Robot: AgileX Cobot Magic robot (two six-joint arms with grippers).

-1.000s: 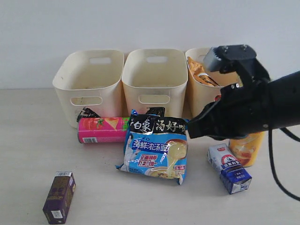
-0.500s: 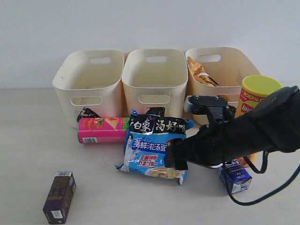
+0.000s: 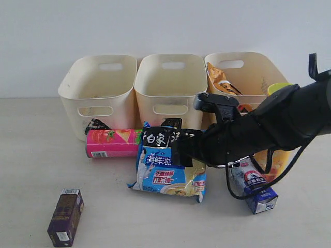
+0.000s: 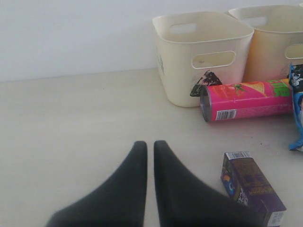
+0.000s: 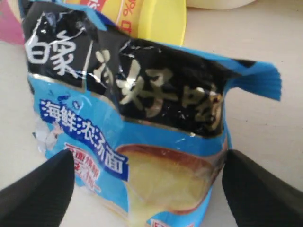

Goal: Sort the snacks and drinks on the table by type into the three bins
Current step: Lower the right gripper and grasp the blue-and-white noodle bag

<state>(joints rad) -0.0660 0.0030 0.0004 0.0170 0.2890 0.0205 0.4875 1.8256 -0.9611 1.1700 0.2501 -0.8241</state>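
My left claw (image 4: 145,150) hangs pinched together near the purple carton (image 3: 65,217), which sits by the front left corner of the table (image 3: 31,155). The pink tube (image 3: 113,143) lies against the left bin (image 3: 98,93) toward the back edge. Mid-table, my right claw (image 5: 147,161) is spread wide, with a finger on either side of the blue-black noodle packet (image 3: 168,170).

Table (image 3: 31,165), three bins (image 3: 77,98), pink tube (image 3: 111,143), blue packet (image 3: 163,173), purple carton (image 3: 65,217), blue-white carton (image 3: 257,192)
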